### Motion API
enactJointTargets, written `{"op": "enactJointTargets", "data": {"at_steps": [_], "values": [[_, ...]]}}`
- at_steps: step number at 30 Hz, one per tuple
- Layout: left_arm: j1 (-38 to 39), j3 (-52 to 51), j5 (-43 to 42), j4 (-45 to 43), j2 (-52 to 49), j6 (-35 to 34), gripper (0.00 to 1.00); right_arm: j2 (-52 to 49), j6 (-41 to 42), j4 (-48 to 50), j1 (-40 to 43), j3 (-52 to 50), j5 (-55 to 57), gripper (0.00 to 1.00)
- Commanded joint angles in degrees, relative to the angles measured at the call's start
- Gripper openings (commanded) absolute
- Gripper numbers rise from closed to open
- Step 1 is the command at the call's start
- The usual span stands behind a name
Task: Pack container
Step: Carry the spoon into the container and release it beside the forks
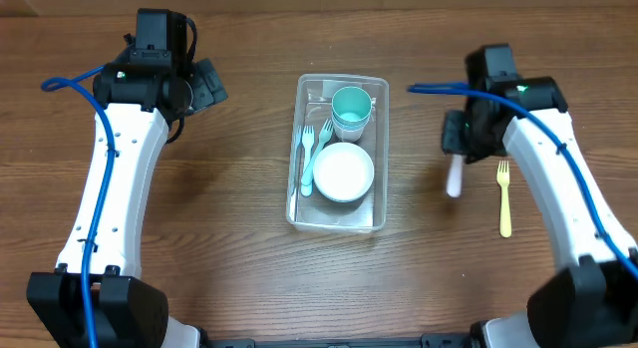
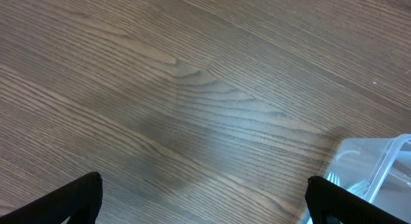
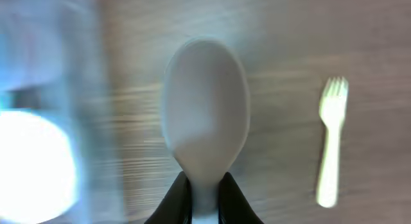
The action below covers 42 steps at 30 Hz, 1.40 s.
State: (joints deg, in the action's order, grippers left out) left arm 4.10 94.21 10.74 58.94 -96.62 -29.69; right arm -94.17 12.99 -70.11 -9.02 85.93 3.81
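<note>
The table (image 1: 239, 248) is brown wood with a matt finish and fine grain streaks running along it. The container (image 1: 295, 193) is clear, glossy plastic, and light catches on its rim. Inside it, the teal bowl (image 1: 351, 105), the white bowl (image 1: 343, 172) and the two pale forks (image 1: 309, 159) look like smooth plastic. The white spoon (image 3: 205, 115) is smooth plastic with a soft sheen. The yellow fork (image 1: 504, 198) looks like matt plastic. The arm shells (image 1: 110, 188) are smooth and white.

Table (image 1: 249, 273): brown wood-grain top, filling every view.
Grain: runs side to side in the overhead view.
Finish: matte, slight pale sheen.
Light: soft, even; faint blurred shadows on the wood.
</note>
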Motion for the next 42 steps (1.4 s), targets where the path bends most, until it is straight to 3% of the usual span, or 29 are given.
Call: {"op": "enactJointTargets", "data": {"at_steps": [1, 7, 14, 22, 29, 30, 32, 33, 34, 39, 42], "values": [[0.0, 0.6, 0.1, 0.0, 0.4, -0.6, 1.00, 1.9, 6.6, 0.6, -7.1, 2.6, 0.0, 0.06], [0.0, 0.6, 0.1, 0.0, 0.4, -0.6, 1.00, 1.7, 14.1, 9.3, -21.4, 2.6, 0.1, 0.06], [0.0, 0.6, 0.1, 0.0, 0.4, -0.6, 1.00, -0.7, 17.5, 16.4, -31.5, 2.4, 4.2, 0.06], [0.0, 0.6, 0.2, 0.0, 0.4, -0.6, 1.00, -9.7, 17.5, 22.0, -33.8, 2.2, 4.1, 0.06], [0.0, 0.6, 0.1, 0.0, 0.4, -0.6, 1.00, -10.1, 17.5, 23.3, -33.8, 2.2, 4.1, 0.06], [0.0, 0.6, 0.2, 0.0, 0.4, -0.6, 1.00, -10.1, 17.5, 23.3, -33.8, 2.2, 4.1, 0.11], [0.0, 0.6, 0.1, 0.0, 0.4, -0.6, 1.00, -10.1, 17.5, 23.3, -33.8, 2.2, 4.1, 0.33], [0.0, 0.6, 0.1, 0.0, 0.4, -0.6, 1.00, -10.1, 17.5, 23.3, -33.8, 2.2, 4.1, 0.76], [0.0, 0.6, 0.1, 0.0, 0.4, -0.6, 1.00, -10.1, 17.5, 23.3, -33.8, 2.2, 4.1, 1.00], [0.0, 0.6, 0.1, 0.0, 0.4, -0.6, 1.00, -8.8, 16.2, 21.4, -33.1, 2.3, 4.4, 1.00], [0.0, 0.6, 0.2, 0.0, 0.4, -0.6, 1.00, -1.0, 17.6, 12.8, -28.8, 2.3, 9.8, 1.00]]}}
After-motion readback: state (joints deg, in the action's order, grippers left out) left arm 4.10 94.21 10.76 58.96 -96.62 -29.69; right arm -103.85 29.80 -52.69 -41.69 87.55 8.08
